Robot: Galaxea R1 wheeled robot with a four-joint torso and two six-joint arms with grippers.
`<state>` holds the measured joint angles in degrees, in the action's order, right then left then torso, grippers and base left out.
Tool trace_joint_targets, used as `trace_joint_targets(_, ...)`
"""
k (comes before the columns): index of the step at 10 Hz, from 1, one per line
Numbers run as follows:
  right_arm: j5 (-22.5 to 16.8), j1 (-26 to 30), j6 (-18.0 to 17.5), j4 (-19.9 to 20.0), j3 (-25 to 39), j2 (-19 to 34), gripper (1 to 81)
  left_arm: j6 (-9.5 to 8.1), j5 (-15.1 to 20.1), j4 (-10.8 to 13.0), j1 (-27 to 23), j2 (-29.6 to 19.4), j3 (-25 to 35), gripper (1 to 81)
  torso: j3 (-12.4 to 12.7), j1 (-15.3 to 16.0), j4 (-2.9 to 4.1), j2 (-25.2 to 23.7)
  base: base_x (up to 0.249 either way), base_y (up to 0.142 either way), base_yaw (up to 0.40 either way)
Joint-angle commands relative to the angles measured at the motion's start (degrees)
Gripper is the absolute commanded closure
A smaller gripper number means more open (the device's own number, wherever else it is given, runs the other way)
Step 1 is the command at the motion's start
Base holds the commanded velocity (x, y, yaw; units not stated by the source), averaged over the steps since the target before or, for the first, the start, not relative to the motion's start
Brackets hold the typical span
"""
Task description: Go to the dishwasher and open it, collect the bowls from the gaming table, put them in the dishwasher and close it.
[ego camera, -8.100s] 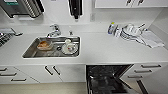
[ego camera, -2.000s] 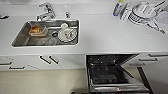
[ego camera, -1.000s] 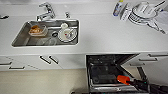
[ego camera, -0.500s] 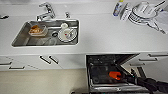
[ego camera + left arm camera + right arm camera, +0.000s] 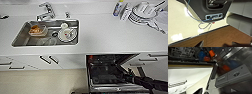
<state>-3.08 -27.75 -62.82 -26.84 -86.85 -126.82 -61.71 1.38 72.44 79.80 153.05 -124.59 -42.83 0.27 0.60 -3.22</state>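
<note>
The dishwasher [image 5: 105,75] stands open under the white counter, its door [image 5: 112,88] folded down toward me. My right arm reaches in from the right, and the right gripper [image 5: 128,74] hangs over the folded-down door. In the right wrist view a blue bowl [image 5: 201,54] and an orange bowl [image 5: 207,58] lie in the rack. The door's inner face with its grey detergent box [image 5: 231,76] is close by. The right gripper [image 5: 216,91] is open with nothing between its tips. My left gripper [image 5: 218,45] is open over a wooden floor. The gaming table is out of view.
A steel sink [image 5: 20,40] to the left holds a white plate and a tub of food. White crockery [image 5: 143,12] is stacked at the counter's back right. White drawers [image 5: 47,61] flank the dishwasher. A grey sofa [image 5: 241,21] is near the left arm.
The right arm has come in over the open dishwasher. An orange bowl showed at the right gripper until half a second ago; now it no longer shows there.
</note>
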Motion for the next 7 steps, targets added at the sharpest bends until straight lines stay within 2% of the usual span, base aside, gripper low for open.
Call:
trace_joint_targets(1,-12.1,5.6,0.1,1.0,8.7,6.3,1.0,0.10,2.1,-0.2,2.1,1.6,-3.5,1.0,0.0,0.0,0.00,0.0,0.000,0.000,0.000)
trace_joint_targets(2,-15.4,5.5,0.3,1.0,11.6,9.1,1.0,0.10,2.1,0.0,2.1,2.6,-4.9,1.0,0.0,0.0,0.00,0.0,0.000,0.000,0.000)
trace_joint_targets(4,-19.3,3.4,0.9,0.9,15.4,15.1,1.0,0.18,1.1,0.2,2.1,3.5,-6.3,1.0,0.0,0.0,0.00,0.0,0.000,0.000,0.000)
trace_joint_targets(7,-18.5,-4.0,1.4,0.5,15.7,20.4,1.0,0.19,-0.3,0.0,2.1,3.4,-7.0,1.0,0.0,0.0,0.00,0.0,0.000,0.000,0.000)
